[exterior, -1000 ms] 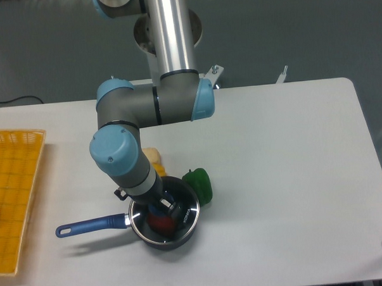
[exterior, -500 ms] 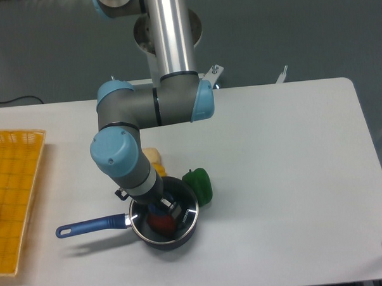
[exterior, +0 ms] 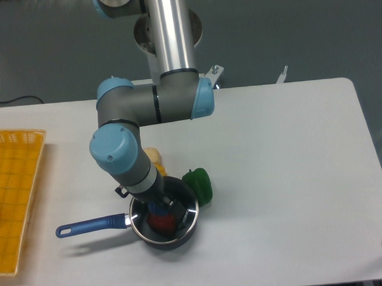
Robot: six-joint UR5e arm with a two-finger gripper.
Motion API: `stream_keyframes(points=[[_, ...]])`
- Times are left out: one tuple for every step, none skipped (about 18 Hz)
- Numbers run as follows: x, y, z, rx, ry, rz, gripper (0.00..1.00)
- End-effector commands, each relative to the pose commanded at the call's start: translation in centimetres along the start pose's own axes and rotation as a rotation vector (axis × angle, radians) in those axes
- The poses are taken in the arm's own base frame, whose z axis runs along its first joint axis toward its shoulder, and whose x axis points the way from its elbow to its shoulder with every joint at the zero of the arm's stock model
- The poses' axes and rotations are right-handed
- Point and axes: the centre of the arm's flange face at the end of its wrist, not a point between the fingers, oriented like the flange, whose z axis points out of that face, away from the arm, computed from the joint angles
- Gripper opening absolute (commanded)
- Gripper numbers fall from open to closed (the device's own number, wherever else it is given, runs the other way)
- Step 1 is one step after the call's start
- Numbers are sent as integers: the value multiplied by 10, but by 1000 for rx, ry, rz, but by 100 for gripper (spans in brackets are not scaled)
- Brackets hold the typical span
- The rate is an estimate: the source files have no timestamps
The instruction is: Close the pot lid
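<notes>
Camera view from above shows the gripper [exterior: 163, 211] down over the pot [exterior: 164, 219], the lid seemingly seated on its rim; I can't tell whether its fingers grip. Next, I'd guess, release and lift clear.

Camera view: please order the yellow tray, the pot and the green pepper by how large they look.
1. Yellow tray, though the picture's left edge cuts it off.
2. Pot, counting its long blue handle.
3. Green pepper, clearly the smallest.
</notes>
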Motion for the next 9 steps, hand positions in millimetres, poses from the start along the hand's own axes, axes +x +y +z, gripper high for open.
stream_keyframes(points=[[-2, 3, -5, 22, 11, -15, 100], [-1, 3, -6, 23, 12, -10, 100], [0, 4, -7, 28, 14, -6, 100], [-2, 7, -12, 38, 12, -14, 100], [-5, 12, -16, 41, 10, -21, 100], [-6, 17, -17, 41, 11, -27, 100], [-5, 20, -21, 44, 7, -30, 100], [-6, 27, -24, 47, 5, -38, 100], [-11, 32, -26, 48, 2, -50, 100]])
